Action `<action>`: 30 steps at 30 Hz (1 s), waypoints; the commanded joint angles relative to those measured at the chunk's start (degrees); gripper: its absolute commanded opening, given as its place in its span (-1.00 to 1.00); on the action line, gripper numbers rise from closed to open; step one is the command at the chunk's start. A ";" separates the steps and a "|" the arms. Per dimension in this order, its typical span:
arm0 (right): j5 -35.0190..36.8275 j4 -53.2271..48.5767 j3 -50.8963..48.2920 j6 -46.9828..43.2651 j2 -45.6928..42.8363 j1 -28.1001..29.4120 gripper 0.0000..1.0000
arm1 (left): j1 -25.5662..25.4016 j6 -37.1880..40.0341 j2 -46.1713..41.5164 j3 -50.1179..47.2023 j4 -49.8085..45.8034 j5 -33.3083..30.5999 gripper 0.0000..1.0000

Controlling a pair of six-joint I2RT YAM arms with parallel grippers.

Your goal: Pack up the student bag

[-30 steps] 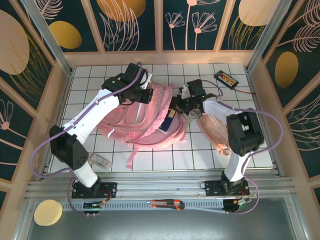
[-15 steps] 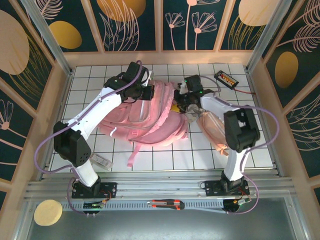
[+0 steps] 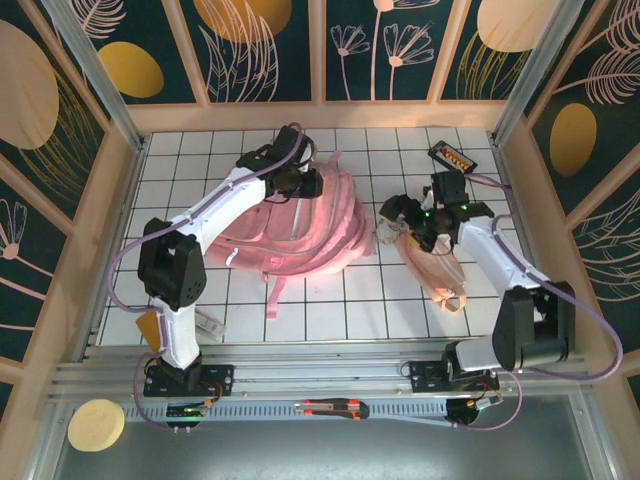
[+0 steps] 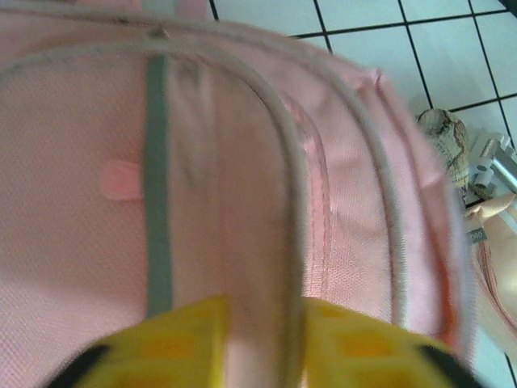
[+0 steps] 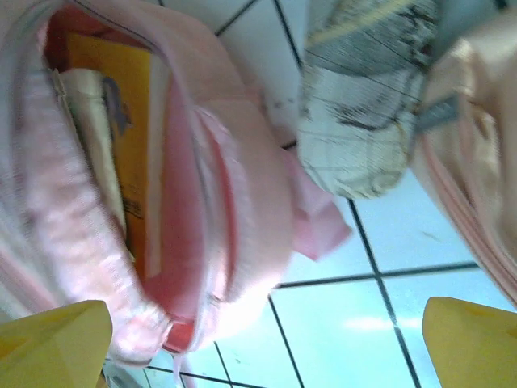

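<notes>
Up close, the right wrist camera looks into the gaping mouth of the student bag (image 5: 250, 210) at a yellow book (image 5: 121, 137), with the right gripper (image 5: 262, 343) spread wide and empty. The left gripper (image 4: 262, 347) straddles the bag's piping; whether it pinches, I cannot tell. Overhead, the bag lies mid-left on a white gridded table (image 3: 330, 310) walled by dark floral panels (image 3: 270, 50)

White arms (image 3: 215, 205), black joints (image 3: 165, 270), purple cables (image 3: 113, 283)

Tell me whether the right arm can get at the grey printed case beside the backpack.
Probably yes: the right gripper hangs open by the grey printed case, nothing covers it, though the student bag crowds one side.
</notes>
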 commanded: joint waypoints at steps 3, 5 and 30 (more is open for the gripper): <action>-5.93 5.05 -5.81 2.95 -2.64 3.57 0.99 | 1.32 -0.78 -1.06 0.86 -5.12 -4.97 0.24; -5.77 6.85 -6.69 3.53 -1.24 6.80 0.98 | 2.15 -0.49 -1.58 -2.82 -8.46 -7.03 0.28; -5.12 21.40 11.98 -0.28 28.14 10.61 0.03 | 19.14 -23.51 -35.68 -63.94 22.68 13.84 0.38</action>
